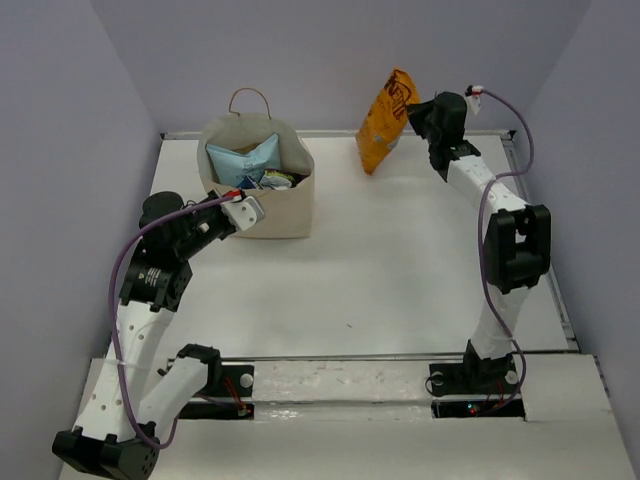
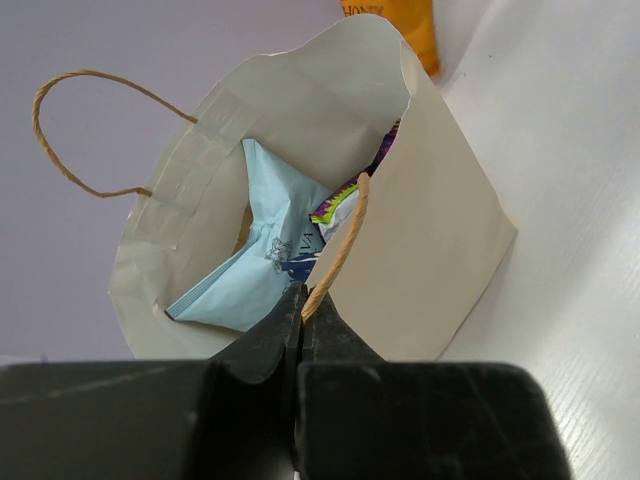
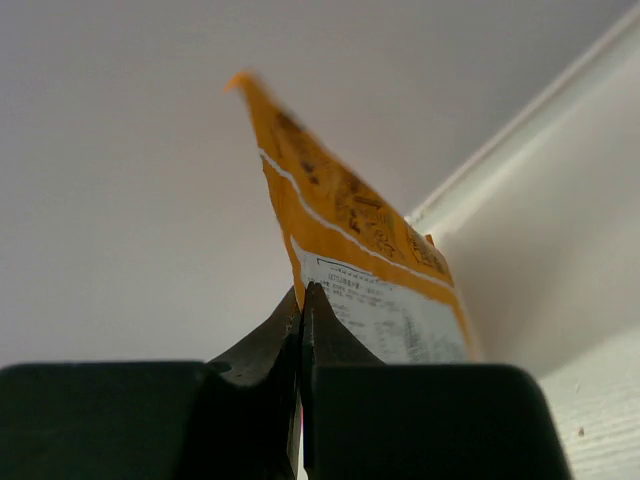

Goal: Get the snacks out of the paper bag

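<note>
**Top view.** The paper bag (image 1: pixel 278 212) stands upright at the far left of the tabletop (image 1: pixel 400 270), mouth open. A light teal packet (image 1: pixel 240 160) and other wrappers are inside. The left arm is folded at the elbow, its forearm angled in from the near left, and the left claw (image 1: pixel 246 210) is at the bag's near rim. The right arm is stretched to the far right corner, wrist high. The right claw (image 1: pixel 416 108) holds the orange chip bag (image 1: pixel 383 125) tilted in the air, well apart from the paper bag.

**Left wrist view.** The left claw (image 2: pixel 303 300) is pinched shut on the near handle (image 2: pixel 342 240), steadying the bag. The teal packet (image 2: pixel 255 265) lies inside against the wall. A purple packet (image 2: pixel 386 148) peeks out behind it.

**Right wrist view.** The right claw (image 3: pixel 303 296) is clamped tight on one edge of the chip bag (image 3: pixel 350 225), printed panel facing us.

**Step, as I judge it.** This snack is out and needs setting down.
- Lower it over bare tabletop, away from the paper bag, until its bottom edge touches, then let go.
- The thin edge grip could let it swing or slip, so go slowly.
- The left claw ought to hold the handle so the bag stays upright for the next reach.
</note>
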Robot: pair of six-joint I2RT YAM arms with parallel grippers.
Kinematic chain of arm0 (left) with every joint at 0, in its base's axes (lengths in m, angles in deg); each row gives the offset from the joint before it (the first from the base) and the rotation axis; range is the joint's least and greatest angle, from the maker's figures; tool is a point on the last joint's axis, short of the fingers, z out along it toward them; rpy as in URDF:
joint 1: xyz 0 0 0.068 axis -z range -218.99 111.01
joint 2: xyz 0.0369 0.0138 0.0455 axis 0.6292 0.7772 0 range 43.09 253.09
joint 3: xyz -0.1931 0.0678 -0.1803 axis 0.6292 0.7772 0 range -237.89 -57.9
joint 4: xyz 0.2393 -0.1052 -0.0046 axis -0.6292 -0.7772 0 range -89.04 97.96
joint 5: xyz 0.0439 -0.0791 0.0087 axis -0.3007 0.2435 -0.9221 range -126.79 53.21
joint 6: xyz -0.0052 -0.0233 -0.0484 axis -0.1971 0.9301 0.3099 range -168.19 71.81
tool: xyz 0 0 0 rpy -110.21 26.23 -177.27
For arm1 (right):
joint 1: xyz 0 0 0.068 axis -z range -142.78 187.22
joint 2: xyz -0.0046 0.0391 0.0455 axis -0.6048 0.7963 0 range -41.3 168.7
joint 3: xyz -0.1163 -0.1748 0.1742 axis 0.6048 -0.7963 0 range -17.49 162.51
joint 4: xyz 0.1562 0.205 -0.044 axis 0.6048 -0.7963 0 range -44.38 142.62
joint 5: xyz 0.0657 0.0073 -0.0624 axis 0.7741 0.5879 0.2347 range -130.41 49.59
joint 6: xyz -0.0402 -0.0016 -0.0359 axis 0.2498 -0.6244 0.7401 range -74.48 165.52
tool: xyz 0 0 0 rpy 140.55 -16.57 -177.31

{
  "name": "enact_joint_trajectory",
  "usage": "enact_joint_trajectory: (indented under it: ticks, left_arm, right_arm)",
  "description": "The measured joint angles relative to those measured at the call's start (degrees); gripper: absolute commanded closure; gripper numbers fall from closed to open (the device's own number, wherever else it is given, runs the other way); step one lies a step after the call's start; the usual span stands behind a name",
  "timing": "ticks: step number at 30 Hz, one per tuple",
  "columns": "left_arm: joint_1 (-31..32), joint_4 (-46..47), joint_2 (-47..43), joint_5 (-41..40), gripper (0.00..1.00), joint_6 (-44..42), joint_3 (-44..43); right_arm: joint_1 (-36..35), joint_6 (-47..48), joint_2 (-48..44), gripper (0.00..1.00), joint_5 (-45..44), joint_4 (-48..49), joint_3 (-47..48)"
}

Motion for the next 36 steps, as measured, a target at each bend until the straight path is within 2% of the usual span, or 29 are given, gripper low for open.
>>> enact_joint_trajectory:
  ticks: [3, 8, 10, 13, 14, 15, 17, 21, 25, 28, 29, 30, 34, 36]
  left_arm:
    - [0.0, 0.04, 0.13, -0.07, 1.0, 0.02, 0.0]
    - [0.0, 0.04, 0.46, -0.13, 1.0, 0.02, 0.0]
    - [0.0, 0.07, 0.46, -0.13, 1.0, 0.0, 0.0]
    - [0.0, 0.07, 0.46, -0.13, 1.0, 0.0, 0.02]
    - [0.0, 0.09, 0.46, -0.13, 1.0, 0.0, 0.02]
    - [0.0, 0.39, 0.44, -0.13, 1.0, 0.02, 0.13]
    - [0.0, 0.79, 0.31, -0.13, 1.0, 0.02, 0.55]
    - [0.0, 1.22, -0.02, -0.15, 1.0, 0.02, 1.36]
    - [0.0, 1.16, -1.49, -0.37, 1.0, 0.02, 2.54]
    - [0.0, 0.74, -3.58, -0.42, 1.0, 0.0, 3.69]
    - [0.0, 0.52, -4.31, -0.39, 1.0, -0.07, 4.07]
    - [0.0, 0.15, -5.07, -0.39, 1.0, -0.22, 4.37]
    - [0.0, -1.14, -7.78, 0.11, 1.0, -1.09, 5.33]
    - [0.0, -1.42, -8.48, 0.39, 1.0, -1.11, 5.88]
  right_arm:
    - [-0.15, -7.74, -1.33, 0.99, -2.29, 2.6, -8.96]
    - [0.17, -21.2, -8.33, 0.99, -8.87, 4.33, -30.73]
    - [1.64, -21.16, -8.7, 0.99, -10.47, 4.46, -35.17]
    - [4.37, -15.54, -8.26, 0.97, -10.56, 4.35, -38.53]
    - [5.11, -13.44, -8.26, 0.89, -10.4, 4.46, -39.26]
    - [5.81, -11.91, -8.26, 0.44, -10.21, 4.74, -39.8]
    - [7.52, -7.93, -8.28, 0.0, -9.25, 5.16, -40.87]
    - [9.31, 1.18, -8.48, 0.0, -9.14, 1.29, -40.13]
    - [8.79, 13.07, -9.16, 0.0, -9.73, -8.55, -30.95]
    - [6.27, 22.25, -12.61, 0.0, -10.71, -11.21, -24.3]
    - [3.74, 28.48, -14.88, 0.0, -9.16, -11.65, -20.35]
    - [2.49, 29.81, -15.89, 0.0, -8.61, -11.34, -18.47]
    - [-8.0, 42.32, -16.94, 0.01, 5.07, -11.54, -2.47]
    - [-15.21, 46.6, -12.39, 0.03, 13.27, -14.95, 12.26]
